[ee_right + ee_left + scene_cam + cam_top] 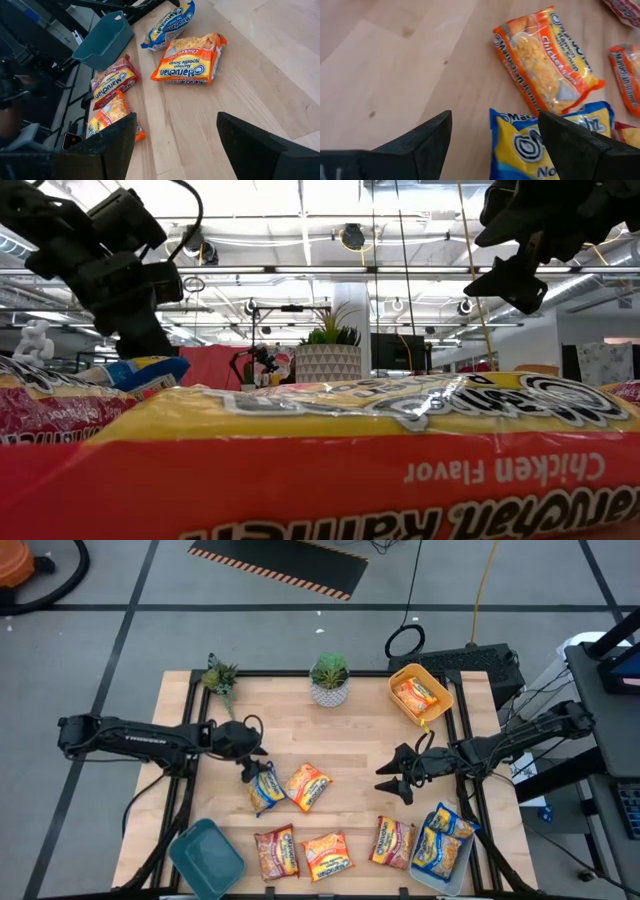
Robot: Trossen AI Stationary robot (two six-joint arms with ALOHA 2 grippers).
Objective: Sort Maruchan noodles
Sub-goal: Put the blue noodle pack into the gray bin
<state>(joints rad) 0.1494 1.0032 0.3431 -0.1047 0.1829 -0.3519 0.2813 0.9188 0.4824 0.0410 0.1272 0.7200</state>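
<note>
Packets of Maruchan noodles lie partly sorted, by our reading. Taking the white potted plant (329, 680) at the table's far edge as our landmark, we see one orange packet (416, 695) already in the yellow bin (440, 688) just to the plant's right, and at least two blue-and-yellow packets (443, 845) in the pale bin (430, 878) at the near right corner, well away from it. The teal bin (207, 857), at the near left corner, looks empty. Five packets are loose on the table (370, 735) on the near side of the plant: a blue-and-yellow packet (264, 788) and an orange one (307, 786) closest to it, then a row of three (331, 852) along the near edge. So we judge less than half done. The left gripper (247, 768) hangs over the blue-and-yellow packet, fingers (422, 145) spread and holding nothing. The right gripper (395, 783) hovers to the plant's near right, fingers spread too, empty.
</note>
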